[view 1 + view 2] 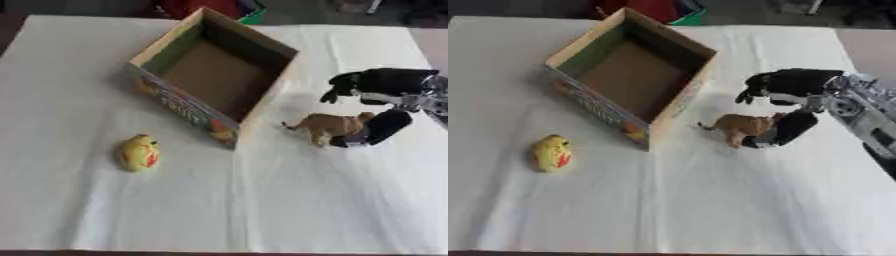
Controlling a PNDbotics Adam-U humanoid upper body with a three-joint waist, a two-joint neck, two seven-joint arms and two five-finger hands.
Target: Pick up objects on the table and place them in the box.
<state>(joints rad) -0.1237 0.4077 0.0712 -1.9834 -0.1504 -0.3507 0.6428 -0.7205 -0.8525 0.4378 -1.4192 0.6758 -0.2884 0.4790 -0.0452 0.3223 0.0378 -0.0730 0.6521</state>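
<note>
dog toy: small brown figure standing on the counter, just right of the box's near right corner
robot hand, right: comes in from the right edge; upper fingers curl out above the toy, lower thumb sits against the toy's right end
robot hand state: nearly fully open in a wide C; the thumb touches or nearly touches the toy, cannot tell if the toy is truly pinched yet; toy's feet look down on the counter
key relation: toy lies left of and slightly below the palm, inside the gap between thumb and fingers; the right arm is the only one close, left robot hand not in view
toy axis: long axis runs roughly left-right across the counter, tilted a little
toy facing: thin tail points left toward the box, head end is right, at the thumb
box: open cardboard, empty inside, up and left of the toy, well within a short carry
yellow toy: egg-shaped with red marks, on the counter left of the box, well apart from the robot hand
step guess: closing on the dog toy, lift comes next
risk guess: a grab at the head end alone could let the tail end swing
</note>
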